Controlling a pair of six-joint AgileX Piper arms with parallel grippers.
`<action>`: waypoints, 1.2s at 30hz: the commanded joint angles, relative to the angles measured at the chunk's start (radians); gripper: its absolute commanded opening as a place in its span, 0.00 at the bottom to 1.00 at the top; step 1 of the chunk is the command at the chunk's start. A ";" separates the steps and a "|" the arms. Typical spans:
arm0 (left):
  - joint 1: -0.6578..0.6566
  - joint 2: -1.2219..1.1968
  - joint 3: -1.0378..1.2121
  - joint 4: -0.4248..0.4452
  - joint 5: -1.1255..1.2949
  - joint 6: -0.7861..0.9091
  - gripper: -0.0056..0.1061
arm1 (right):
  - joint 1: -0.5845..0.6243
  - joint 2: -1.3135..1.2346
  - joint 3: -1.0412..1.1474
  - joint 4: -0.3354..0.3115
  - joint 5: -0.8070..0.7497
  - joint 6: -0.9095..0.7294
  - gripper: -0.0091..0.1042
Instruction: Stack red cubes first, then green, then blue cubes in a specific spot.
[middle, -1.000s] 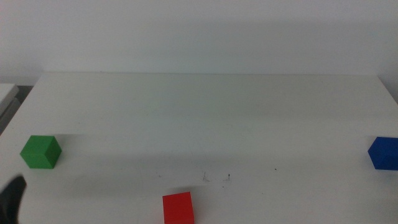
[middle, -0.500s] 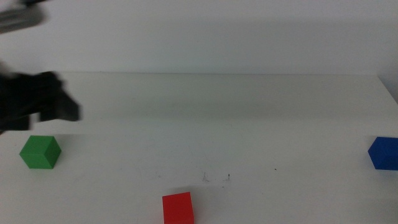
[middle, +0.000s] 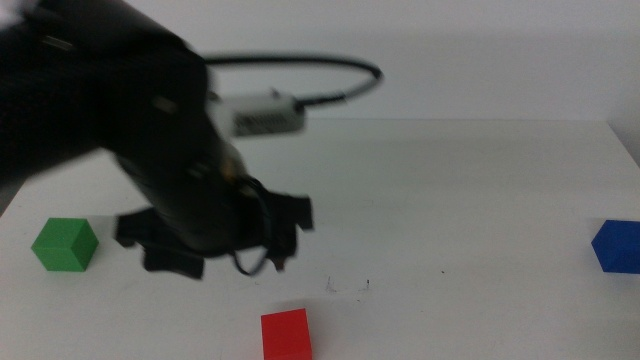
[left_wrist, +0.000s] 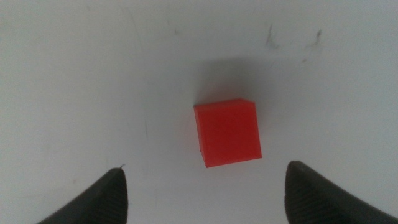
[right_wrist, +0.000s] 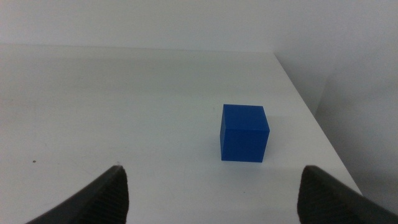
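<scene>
Your table (middle: 420, 170) is the biggest thing here: plain white, with a few dark specks (middle: 348, 287) near the front middle. That speckled patch looks like the likely stacking spot, though nothing marks it.

Next in size is your left arm (middle: 130, 130), reaching in from the left and filling much of the middle view, blurred, with a cable (middle: 300, 65) looping behind it. Its wrist is bent downward so the camera looks straight onto the tabletop. The left gripper (left_wrist: 205, 186) hangs over the red cube (left_wrist: 227, 132), jaws wide apart, one dark tip on each side and neither touching it. You are placed this way, I judge, because red goes down first: the spread jaws leave room to drop around the cube.

The cubes sit well apart. Red (middle: 286, 334) lies at the front edge, just in front of the specks. Green (middle: 65, 243) rests at the far left, beside the arm but untouched. Blue (middle: 617, 246) sits at the far right edge.

Your right gripper (right_wrist: 211, 186) waits out of the middle view, held low and level, facing the blue cube (right_wrist: 244, 132) near the table's corner, jaws also open and holding nothing.

No stacking is done yet. Before you descend, square the jaws to the red cube's faces, since it sits slightly turned between them.
</scene>
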 joint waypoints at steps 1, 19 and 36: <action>-0.028 0.048 0.002 0.020 0.001 -0.046 0.78 | -0.005 -0.004 0.003 -0.007 -0.014 -0.003 0.90; -0.032 0.247 0.227 -0.098 -0.424 -0.093 0.78 | -0.004 -0.004 0.003 -0.007 -0.016 -0.003 0.90; -0.032 0.331 -0.002 -0.066 -0.264 -0.040 0.20 | -0.004 -0.004 0.003 -0.007 -0.016 -0.003 0.90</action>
